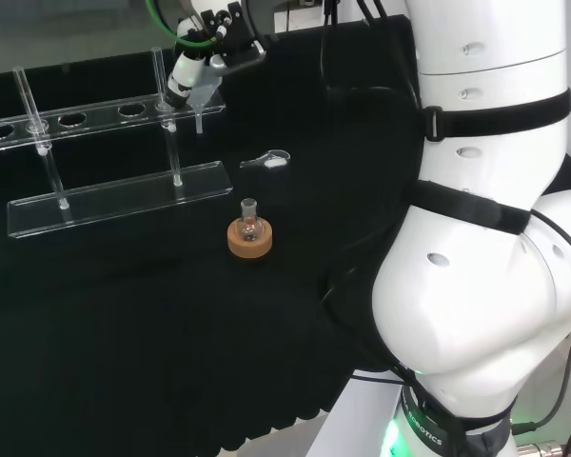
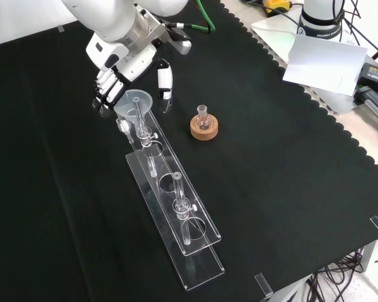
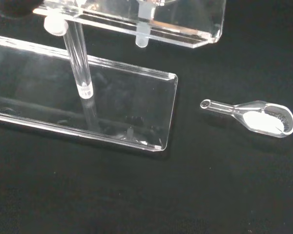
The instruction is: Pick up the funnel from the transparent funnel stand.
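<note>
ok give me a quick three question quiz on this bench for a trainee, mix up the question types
1. True or false: the funnel sits at the end of the stand nearest the hand.
2. What holds the small flask upright? A) red ribbed ring B) cork ring C) the stand
3. Fill in: the clear scoop on the cloth holds a little ____ powder.

Key: 1 true; 2 B; 3 white.
</note>
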Controlling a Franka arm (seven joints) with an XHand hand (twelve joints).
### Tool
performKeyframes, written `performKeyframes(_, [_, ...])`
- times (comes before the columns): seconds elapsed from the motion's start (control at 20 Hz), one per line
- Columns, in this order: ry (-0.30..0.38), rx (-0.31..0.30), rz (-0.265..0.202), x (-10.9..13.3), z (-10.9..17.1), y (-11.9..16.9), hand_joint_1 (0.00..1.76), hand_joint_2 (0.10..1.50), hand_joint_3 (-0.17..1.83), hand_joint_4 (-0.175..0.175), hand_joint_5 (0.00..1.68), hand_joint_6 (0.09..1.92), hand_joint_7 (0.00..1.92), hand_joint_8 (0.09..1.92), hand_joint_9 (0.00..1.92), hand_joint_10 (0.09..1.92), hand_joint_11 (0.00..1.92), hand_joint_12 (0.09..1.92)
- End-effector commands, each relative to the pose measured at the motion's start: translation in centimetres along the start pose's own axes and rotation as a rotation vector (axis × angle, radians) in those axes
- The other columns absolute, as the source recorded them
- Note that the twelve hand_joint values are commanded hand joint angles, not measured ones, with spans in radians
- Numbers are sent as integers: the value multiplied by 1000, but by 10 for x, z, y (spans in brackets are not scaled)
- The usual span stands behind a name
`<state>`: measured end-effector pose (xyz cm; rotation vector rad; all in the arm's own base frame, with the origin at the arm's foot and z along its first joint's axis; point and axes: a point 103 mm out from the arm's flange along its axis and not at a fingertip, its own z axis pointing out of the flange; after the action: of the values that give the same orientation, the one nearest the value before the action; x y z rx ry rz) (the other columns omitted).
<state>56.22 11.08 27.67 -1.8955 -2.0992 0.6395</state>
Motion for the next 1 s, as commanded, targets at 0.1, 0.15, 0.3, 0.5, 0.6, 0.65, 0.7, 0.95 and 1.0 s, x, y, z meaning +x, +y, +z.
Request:
performKeyframes(0.1, [-11,5,3,0,2,3,648,733,188,17,120,87,0,380,149,814,266,1455])
performKeyframes(0.15, [-19,7,4,0,2,4,649,732,190,17,122,87,0,387,155,814,268,1454])
performKeyframes(0.3, [-26,10,4,-1,4,5,653,728,200,15,134,87,0,415,179,804,276,1449])
performKeyframes(0.5, [-33,8,3,-2,6,7,657,723,218,12,151,87,0,458,222,782,282,1443])
performKeyframes(0.6, [-30,12,0,-6,9,8,660,722,229,10,157,87,0,483,245,771,287,1440])
performKeyframes(0.65, [-34,10,0,-8,10,8,662,721,237,10,161,87,0,500,259,761,291,1438])
performKeyframes(0.7, [-38,11,2,-11,12,9,663,718,249,9,166,87,3,527,276,748,295,1435])
performKeyframes(0.95, [-36,16,19,-17,14,8,669,716,296,0,230,87,78,608,386,710,314,1421])
performKeyframes(1.0, [-40,12,26,-17,14,8,670,719,314,-5,259,87,125,627,428,691,323,1416])
